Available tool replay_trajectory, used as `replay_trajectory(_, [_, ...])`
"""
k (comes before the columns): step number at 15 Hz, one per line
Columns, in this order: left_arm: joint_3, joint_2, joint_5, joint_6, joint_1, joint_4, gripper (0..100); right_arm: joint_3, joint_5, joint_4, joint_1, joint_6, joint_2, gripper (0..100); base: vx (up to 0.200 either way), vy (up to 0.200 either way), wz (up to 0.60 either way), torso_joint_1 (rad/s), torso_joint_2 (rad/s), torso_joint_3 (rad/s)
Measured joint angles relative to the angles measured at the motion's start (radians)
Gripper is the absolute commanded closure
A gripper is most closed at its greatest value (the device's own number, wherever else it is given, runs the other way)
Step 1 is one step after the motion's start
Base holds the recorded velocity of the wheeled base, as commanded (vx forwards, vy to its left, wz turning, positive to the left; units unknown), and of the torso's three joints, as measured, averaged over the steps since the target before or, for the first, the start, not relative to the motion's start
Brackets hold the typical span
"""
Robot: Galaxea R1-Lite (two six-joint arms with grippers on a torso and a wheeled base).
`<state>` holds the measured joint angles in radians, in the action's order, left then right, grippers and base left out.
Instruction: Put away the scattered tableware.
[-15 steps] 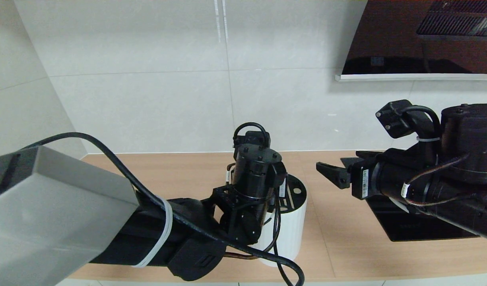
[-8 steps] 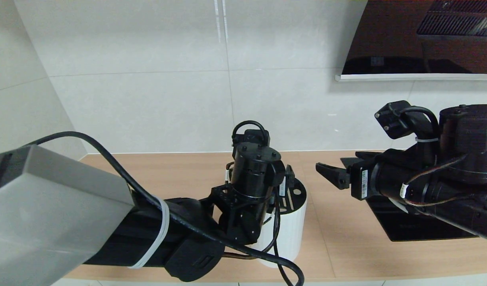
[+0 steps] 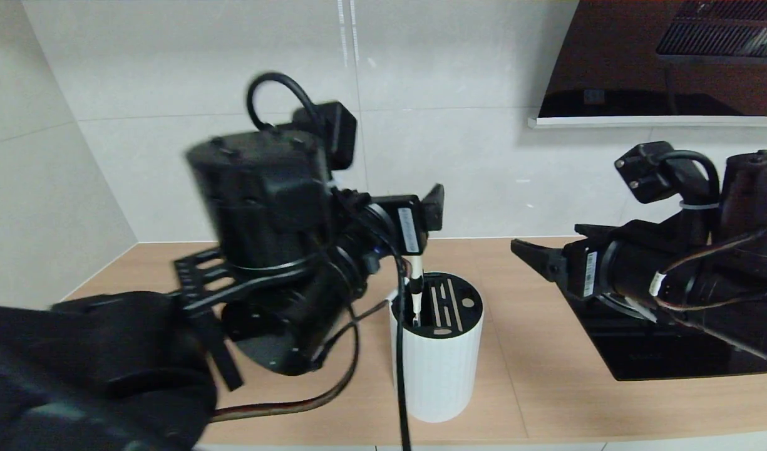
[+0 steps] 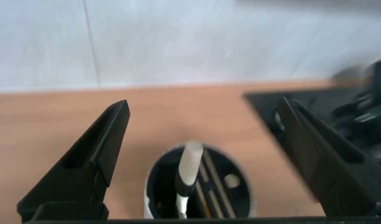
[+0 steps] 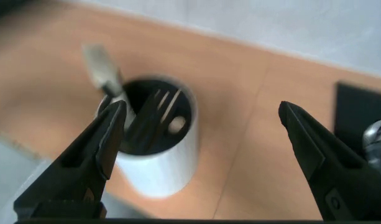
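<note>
My left gripper (image 4: pixel 201 107) hangs above the white holder (image 3: pixel 436 369), fingers spread wide and empty; a pale-handled utensil (image 3: pixel 416 269) stands in a slot of the holder's black top. My right gripper (image 5: pixel 202 111), fingers likewise apart, sits up to the holder's right; the black cooktop (image 3: pixel 640 366) lies farther right of the holder.

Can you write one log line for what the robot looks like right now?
left gripper: open, above holder | utensil: standing in holder slot | right gripper: open, empty

The light wooden surface (image 3: pixel 533 382) carries a white ribbed holder (image 3: pixel 436 369), upright near its front edge, and a flat black cooktop (image 3: pixel 646 357) to the holder's right.
</note>
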<state>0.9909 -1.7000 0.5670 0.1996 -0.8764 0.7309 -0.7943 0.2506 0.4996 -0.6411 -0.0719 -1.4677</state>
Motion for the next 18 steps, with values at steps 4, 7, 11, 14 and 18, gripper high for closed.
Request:
replay_trajectory(4, [-0.187,0.393,-0.079,-0.114,0.057,-0.083,0,0.119,0.0,0.012,0.111,0.001,0.158,0,0.0,0.0,0.0,0.0,0.0,0.0])
replay_trajectory(7, [-0.401,0.687,-0.134,-0.143,0.186,-0.187,0,0.25,-0.04,0.012,0.271,0.0,0.361,0,0.0,0.0,0.0,0.0,0.0,0.0])
replay_trajectory(11, [-0.577,1.077,-0.159,-0.155,0.387,-0.395,0,0.389,-0.131,-0.102,0.444,0.03,0.738,0,0.0,0.0,0.0,0.0,0.0,0.0])
replay_trajectory(14, [-0.623,1.353,-0.192,-0.157,0.553,-0.59,0,0.425,-0.156,-0.383,0.503,0.075,1.062,0,0.0,0.0,0.0,0.0,0.0,0.0])
replay_trajectory(18, [-0.655,1.558,-0.188,-0.157,0.752,-0.706,0,0.47,-0.124,-0.595,0.589,0.105,1.324,0,0.0,0.0,0.0,0.0,0.0,0.0])
